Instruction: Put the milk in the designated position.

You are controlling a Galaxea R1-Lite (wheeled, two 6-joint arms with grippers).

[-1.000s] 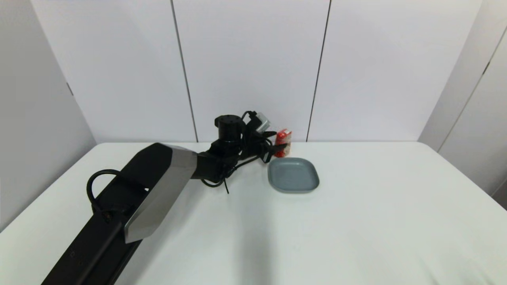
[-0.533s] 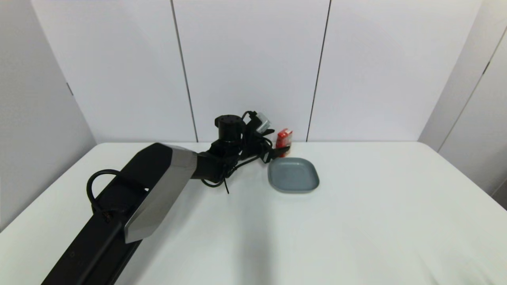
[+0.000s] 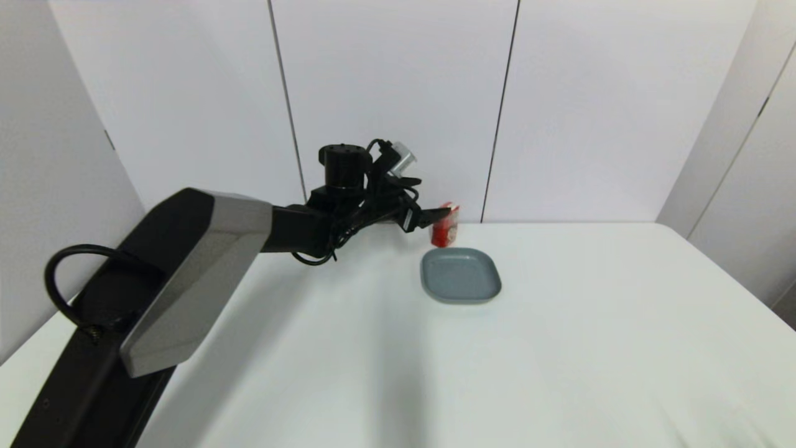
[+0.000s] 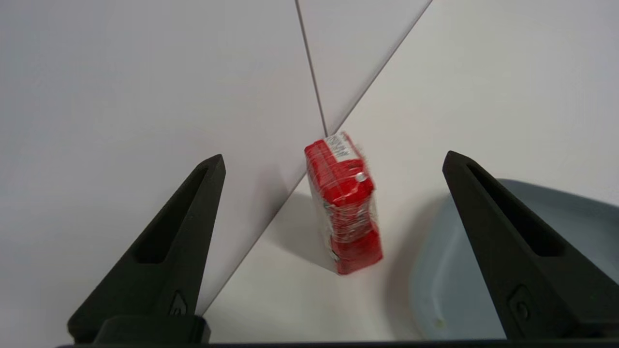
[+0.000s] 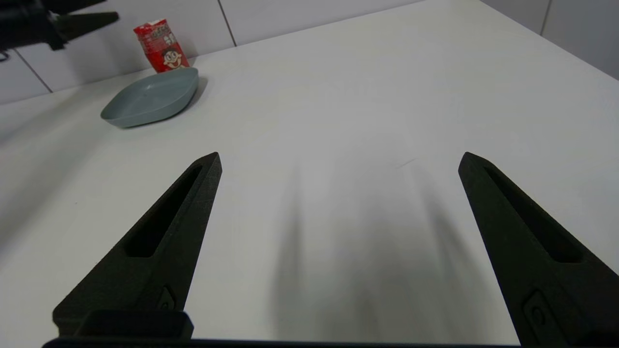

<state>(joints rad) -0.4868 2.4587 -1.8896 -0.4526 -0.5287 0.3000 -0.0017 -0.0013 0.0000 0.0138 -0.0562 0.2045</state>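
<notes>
I see the milk [image 3: 444,228] upright at the table's [image 3: 559,348] far edge against the wall, just behind the grey plate [image 3: 461,274], my left gripper [image 4: 333,162] spread wide beside it, my right gripper [image 5: 338,157] spread over bare tabletop.

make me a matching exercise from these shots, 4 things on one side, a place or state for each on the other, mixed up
Things:
1. milk carton
2. grey plate
3. left gripper
4. right gripper

Places or states:
A. open above bare table, far from the plate
B. upright on the table by the back wall
C. open, raised beside the carton
D. empty, just in front of the carton

Pairs: 1-B, 2-D, 3-C, 4-A
</notes>
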